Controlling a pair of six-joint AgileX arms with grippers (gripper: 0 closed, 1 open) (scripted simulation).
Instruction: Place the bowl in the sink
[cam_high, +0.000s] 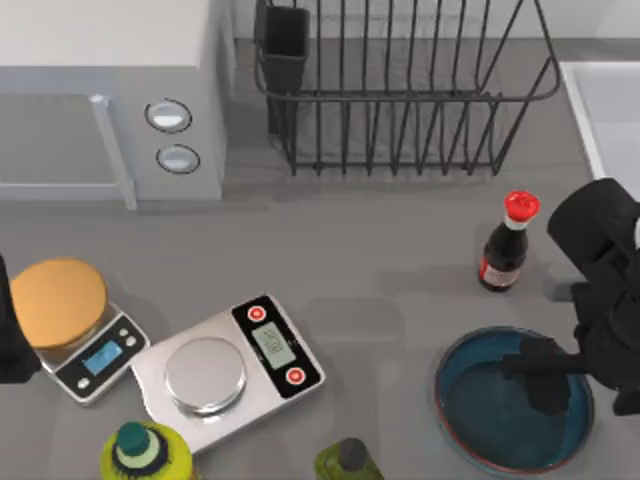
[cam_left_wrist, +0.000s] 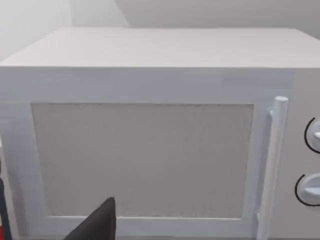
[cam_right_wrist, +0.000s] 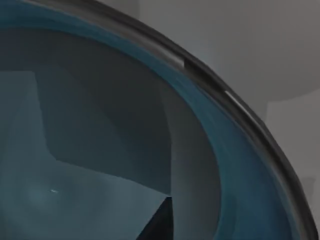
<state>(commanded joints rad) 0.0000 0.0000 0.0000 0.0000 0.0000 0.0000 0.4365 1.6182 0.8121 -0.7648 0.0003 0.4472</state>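
Your work surface is a grey table (cam_high: 400, 250). At its rear left stands a white microwave (cam_high: 110, 95); the left wrist view faces its door (cam_left_wrist: 142, 160), vertical handle (cam_left_wrist: 272, 165) and two dials. At the rear centre sits a black wire dish rack (cam_high: 400, 90) with a dark cup holder at its left end. The sink (cam_high: 605, 105), a pale basin with a raised light rim, occupies the rear right corner and is cut off by the edge of the top view.

The bowl (cam_high: 490, 425) rests on the table at the front right, well apart from the sink. Its blue glazed interior and thin reddish-brown rim face up; the right wrist view looks closely into that interior (cam_right_wrist: 90, 150) and along the dark rim.

Your right gripper (cam_high: 545, 375) reaches in from the right edge and hangs over the bowl's right half, inside the rim outline. You cannot tell from these views whether its fingers are parted or closed, or whether they touch the bowl.

Your left arm is parked at the far left edge of the table, beside the orange disc.

A silver kitchen scale (cam_high: 225, 365) lies front centre. A smaller scale carrying an orange disc (cam_high: 57, 300) lies to its left. A dark sauce bottle (cam_high: 508, 245) with a red cap stands just behind the bowl. Two green bottles sit at the front edge.
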